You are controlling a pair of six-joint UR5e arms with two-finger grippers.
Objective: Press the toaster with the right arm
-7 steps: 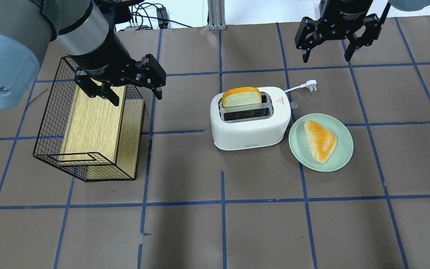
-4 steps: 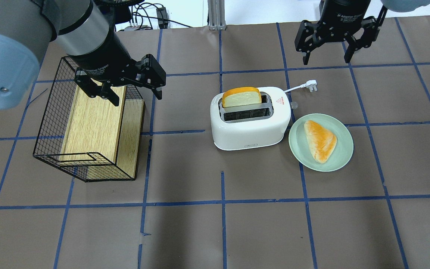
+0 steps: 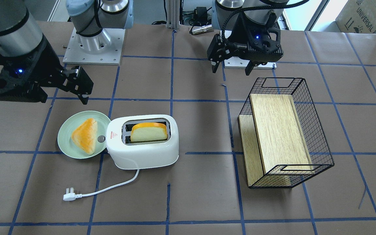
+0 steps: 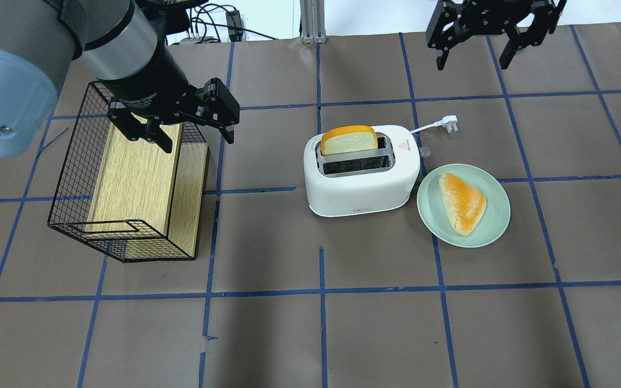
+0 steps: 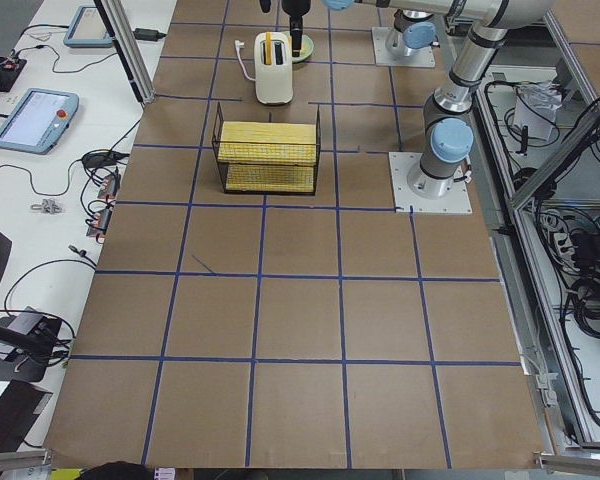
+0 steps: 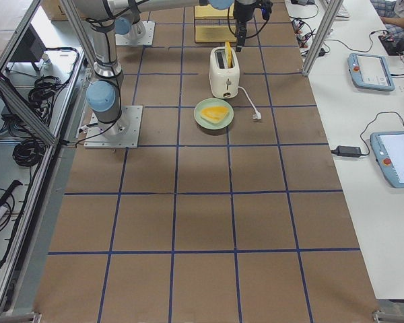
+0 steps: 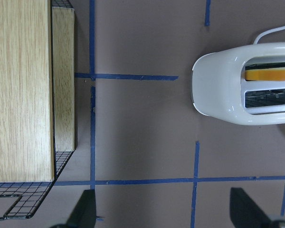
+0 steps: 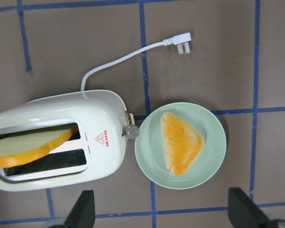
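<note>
Mid-table, the white rounded plastic two-slot toaster (image 4: 361, 178) is set with long axis left-right, its grey round knob (image 4: 424, 152) end turned toward the nearer black skeletal right gripper (image 4: 472, 59), held high above, fingers spread, empty.

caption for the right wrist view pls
Toaster holding one bread slice, beside a green plate bearing a pastry.

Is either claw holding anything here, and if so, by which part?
Nothing is held. The left claw and right claw are both open and empty, clear of the toaster.
</note>
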